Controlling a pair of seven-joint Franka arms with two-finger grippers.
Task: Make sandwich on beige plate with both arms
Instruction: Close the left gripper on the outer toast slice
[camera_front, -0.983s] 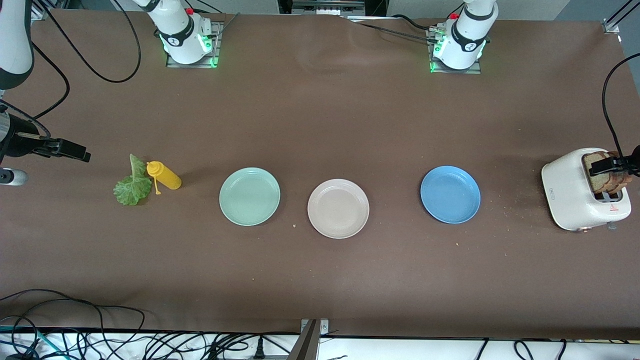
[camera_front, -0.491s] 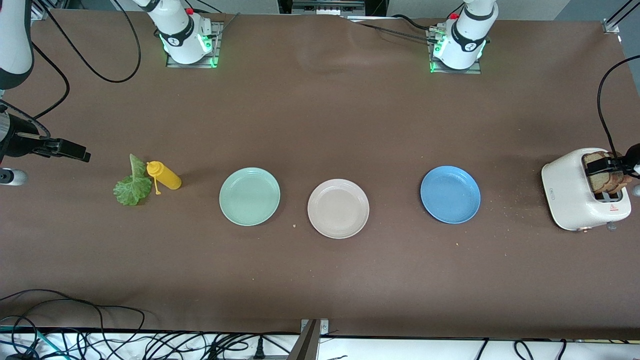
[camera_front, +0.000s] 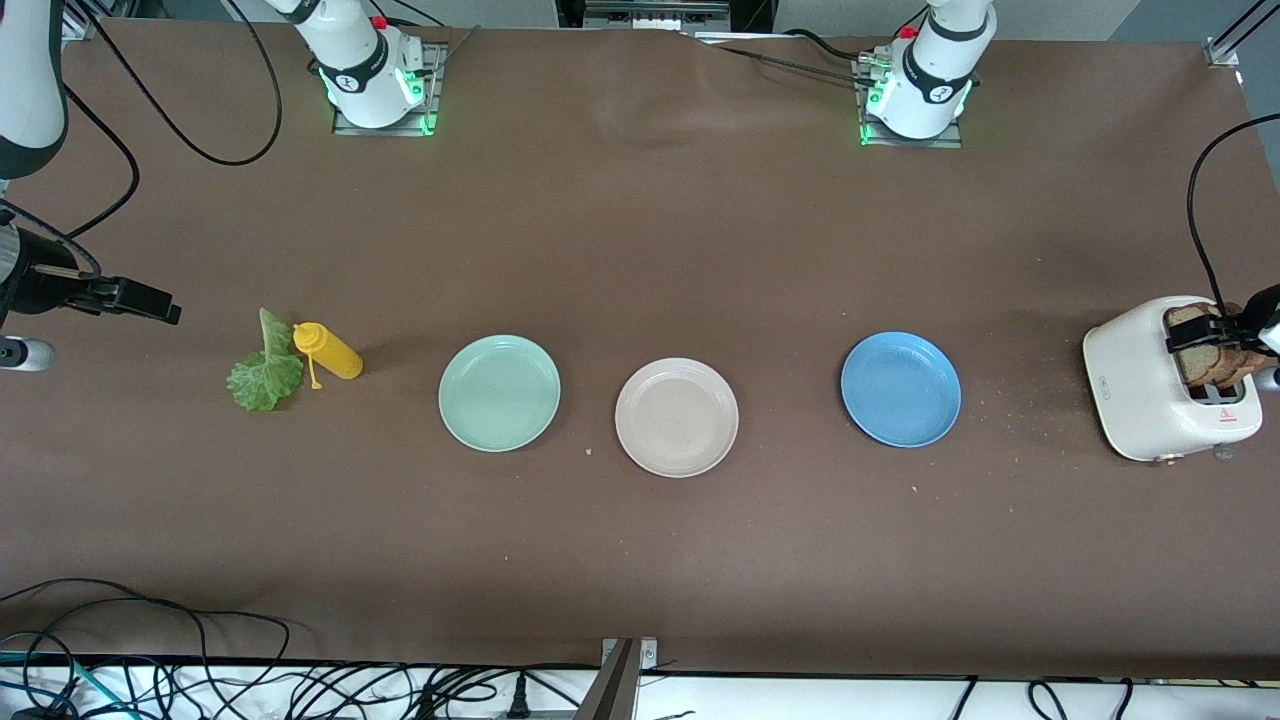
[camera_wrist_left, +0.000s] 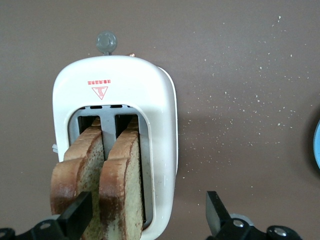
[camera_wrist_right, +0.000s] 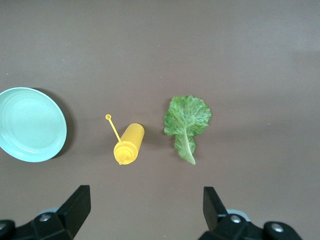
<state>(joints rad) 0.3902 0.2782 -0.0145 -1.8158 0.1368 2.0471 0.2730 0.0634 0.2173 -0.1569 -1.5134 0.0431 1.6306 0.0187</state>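
Left gripper hangs spread, empty, over the toaster; right gripper likewise, waiting above the lettuce leaf. Bread slices likely crumble: pinch the crust edge (lightly).

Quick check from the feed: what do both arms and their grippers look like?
Both arms are glossy white with dark grey bands; the bases glow green, and black cables trail from them. The left gripper and right gripper each have two black, wedge-shaped fingers on black mounts.

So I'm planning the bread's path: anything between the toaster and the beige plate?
Yes: the blue plate lies on the table between the toaster with the bread slices and the beige plate.
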